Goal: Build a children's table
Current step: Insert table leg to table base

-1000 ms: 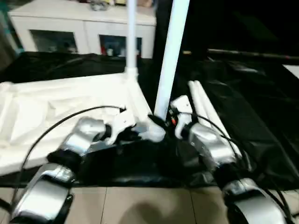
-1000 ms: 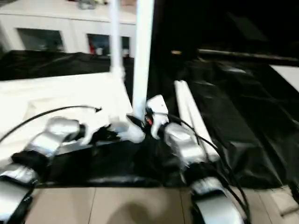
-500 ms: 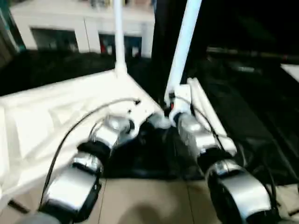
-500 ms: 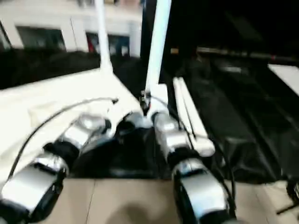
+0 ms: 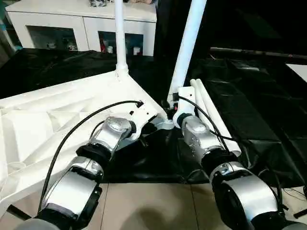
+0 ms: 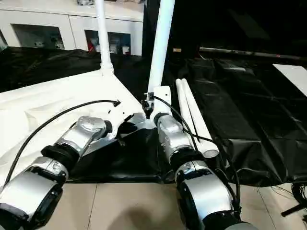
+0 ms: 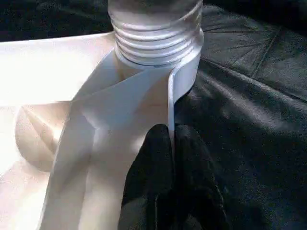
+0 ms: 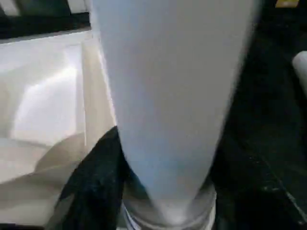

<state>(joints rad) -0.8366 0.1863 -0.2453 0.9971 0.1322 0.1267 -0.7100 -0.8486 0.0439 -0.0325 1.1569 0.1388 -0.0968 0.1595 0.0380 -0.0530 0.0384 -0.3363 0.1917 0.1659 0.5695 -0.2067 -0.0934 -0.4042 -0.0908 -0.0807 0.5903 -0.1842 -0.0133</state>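
Note:
The children's table top [image 5: 57, 115] lies upside down on black cloth, ribbed underside up. One white leg [image 5: 120, 38] stands upright in its far corner. A second leg [image 5: 188, 48] stands in the near corner socket, its threaded base [image 7: 153, 28] showing above the socket. My right gripper [image 5: 173, 108] is shut on this leg just above its base, with a black finger [image 8: 96, 177] lying against the tube. My left gripper [image 7: 170, 139] is shut on the thin rim of the table top beside that socket. Two loose legs [image 5: 211, 110] lie side by side on the cloth to the right.
A white glass-door cabinet [image 5: 86, 24] stands behind the big table. The black cloth [image 5: 254, 110] lies wrinkled to the right and hangs over the front edge. A dark bar [image 5: 254, 51] lies at the back right. Tan floor tiles [image 5: 153, 206] show below my forearms.
The head camera has hardly moved, so the background sits almost the same. Both grippers stay at the near corner and the leg there stays upright.

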